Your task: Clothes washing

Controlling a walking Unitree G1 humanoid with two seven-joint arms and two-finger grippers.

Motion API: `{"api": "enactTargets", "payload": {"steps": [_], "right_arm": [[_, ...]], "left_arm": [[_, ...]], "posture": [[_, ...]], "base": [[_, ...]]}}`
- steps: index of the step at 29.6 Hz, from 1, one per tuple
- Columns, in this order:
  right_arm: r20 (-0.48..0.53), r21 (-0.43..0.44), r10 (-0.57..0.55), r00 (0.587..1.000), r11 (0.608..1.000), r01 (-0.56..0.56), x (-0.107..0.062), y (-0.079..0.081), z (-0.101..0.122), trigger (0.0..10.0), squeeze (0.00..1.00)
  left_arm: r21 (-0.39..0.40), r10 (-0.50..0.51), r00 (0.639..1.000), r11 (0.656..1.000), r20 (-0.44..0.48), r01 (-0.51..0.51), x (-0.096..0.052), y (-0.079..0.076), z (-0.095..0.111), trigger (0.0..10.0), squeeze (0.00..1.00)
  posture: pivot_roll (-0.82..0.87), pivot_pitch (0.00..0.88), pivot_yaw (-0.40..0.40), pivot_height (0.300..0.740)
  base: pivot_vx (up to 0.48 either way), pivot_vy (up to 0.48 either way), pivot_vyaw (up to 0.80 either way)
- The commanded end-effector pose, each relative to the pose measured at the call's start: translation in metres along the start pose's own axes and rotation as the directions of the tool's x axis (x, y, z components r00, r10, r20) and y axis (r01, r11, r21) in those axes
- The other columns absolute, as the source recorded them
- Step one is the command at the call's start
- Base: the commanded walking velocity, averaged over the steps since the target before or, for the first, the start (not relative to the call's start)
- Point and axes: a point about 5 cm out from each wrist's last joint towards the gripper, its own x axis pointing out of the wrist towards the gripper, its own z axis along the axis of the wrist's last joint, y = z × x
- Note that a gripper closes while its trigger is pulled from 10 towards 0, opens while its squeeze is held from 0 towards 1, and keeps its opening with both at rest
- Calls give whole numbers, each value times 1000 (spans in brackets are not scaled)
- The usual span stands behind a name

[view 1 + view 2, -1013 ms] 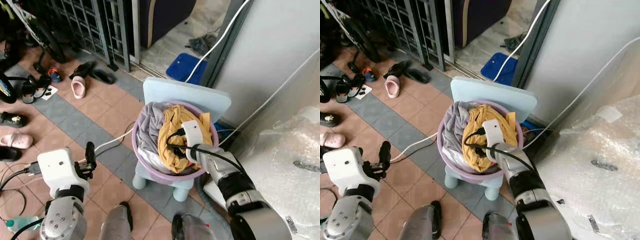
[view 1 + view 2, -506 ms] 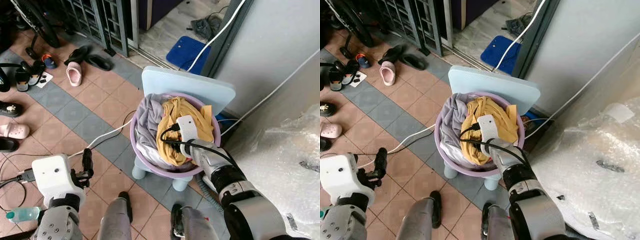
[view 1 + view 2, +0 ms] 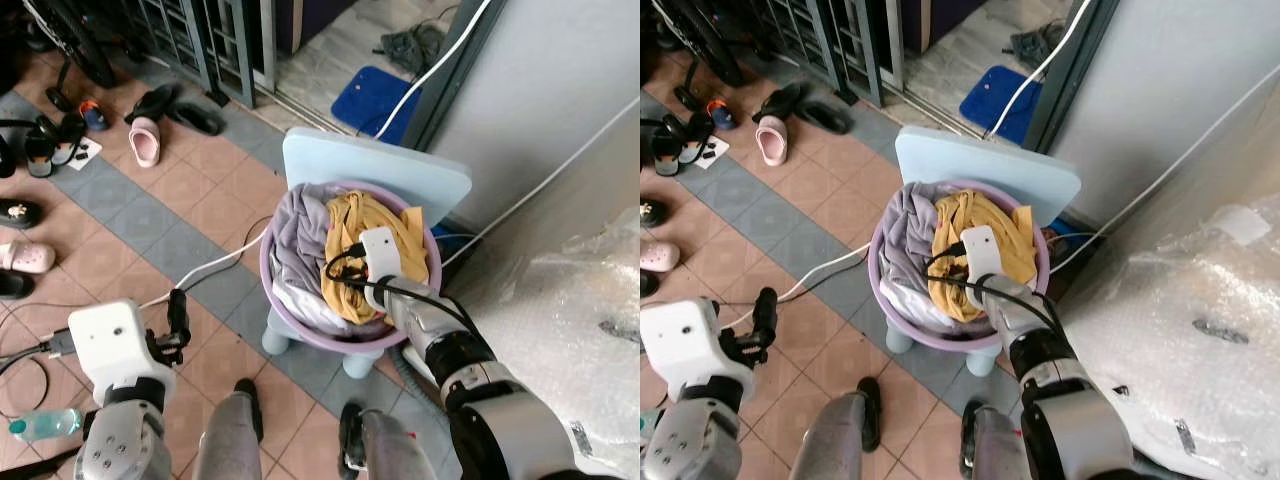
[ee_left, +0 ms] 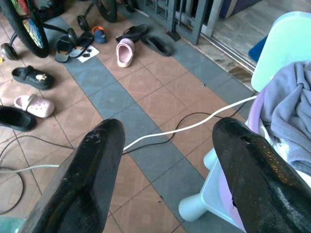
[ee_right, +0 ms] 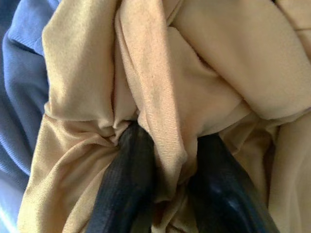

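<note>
Left eye view, far left: shoes (image 3: 146, 141) and sandals lie scattered on the tiled floor (image 3: 190, 200), a bottle (image 3: 45, 424) near the bottom edge.
Left gripper: the left gripper (image 3: 177, 318) hangs low over the tiles, left of the stool, holding nothing; in the left wrist view its fingers (image 4: 87, 174) are spread wide apart.
Cable: a white cable (image 3: 215, 268) runs across the floor toward the stool.
Stool: a pale blue stool (image 3: 375, 175) stands by the grey wall (image 3: 560, 90), carrying the basin.
Basin: a purple basin (image 3: 280, 315) sits on the stool, heaped with laundry.
Clothes: a grey garment (image 3: 298, 240) fills the basin's left side, a yellow garment (image 3: 348, 290) lies at the middle and right, white cloth underneath.
Right gripper: the right gripper (image 3: 345, 275) reaches into the basin; in the right wrist view its fingers (image 5: 129, 184) pinch a fold of the yellow garment between them.
Behind: a blue mat (image 3: 372, 100) lies beyond the stool.
Far right: bubble wrap (image 3: 575, 320) covers something bulky.
</note>
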Motion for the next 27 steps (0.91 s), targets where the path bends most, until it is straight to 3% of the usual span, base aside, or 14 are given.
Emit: {"api": "enactTargets", "payload": {"steps": [1, 6, 8, 9, 13, 14, 22, 24, 25, 27], "right_arm": [[35, 4, -51, 998, 999, 51, -3, -10, 3, 0, 0], [260, -46, -38, 965, 998, 52, -17, -8, 28, 0, 0], [300, -47, -41, 953, 997, 57, -21, -8, 32, 0, 0], [371, -65, -41, 928, 995, 70, -32, -7, 40, 0, 0], [470, -53, -44, 882, 996, 77, -50, -5, 49, 0, 0], [521, -58, -39, 853, 995, 81, -64, -3, 50, 0, 0], [621, -81, -41, 783, 990, 117, -93, -1, 57, 0, 0], [612, -101, -10, 791, 991, 90, -95, 4, 52, 0, 0], [539, -113, 37, 842, 993, 29, -91, 11, 37, 0, 0], [513, -115, 44, 857, 993, 19, -89, 13, 27, 0, 0]], "left_arm": [[-3, 25, 1000, 1000, -9, -25, 1, 1, -4, 10000, 0], [-6, 20, 1000, 1000, 6, -20, 13, -2, -9, 10000, 0], [-8, 15, 1000, 1000, 10, -15, 15, -3, -9, 10000, 0], [-13, 5, 1000, 1000, 20, -4, 22, -6, -8, 10000, 0], [-22, -15, 999, 1000, 41, 16, 36, -11, -5, 10000, 0], [-19, -31, 998, 999, 56, 32, 45, -16, -3, 10000, 0], [15, -67, 991, 998, 117, 66, 65, -24, 10, 10000, 0], [20, -73, 990, 997, 124, 71, 67, -23, 10, 10000, 0], [15, -69, 991, 998, 113, 68, 69, -22, 7, 10000, 0], [17, -74, 992, 997, 107, 73, 69, -24, 5, 10000, 0]], "posture": [[165, 234, -77, 740], [134, 164, -59, 740], [122, 141, -51, 740], [106, 119, -38, 740], [73, 75, -11, 740], [58, 56, 1, 740], [32, 15, 23, 740], [30, 2, 33, 740], [28, 1, 39, 740], [31, 0, 40, 740]], "base": [[0, 0, 0], [0, 0, 0], [0, 0, 0], [0, 0, 0], [0, 0, 0], [0, 0, 0], [0, 0, 0], [0, 0, 0], [0, 0, 0], [0, 0, 0]]}}
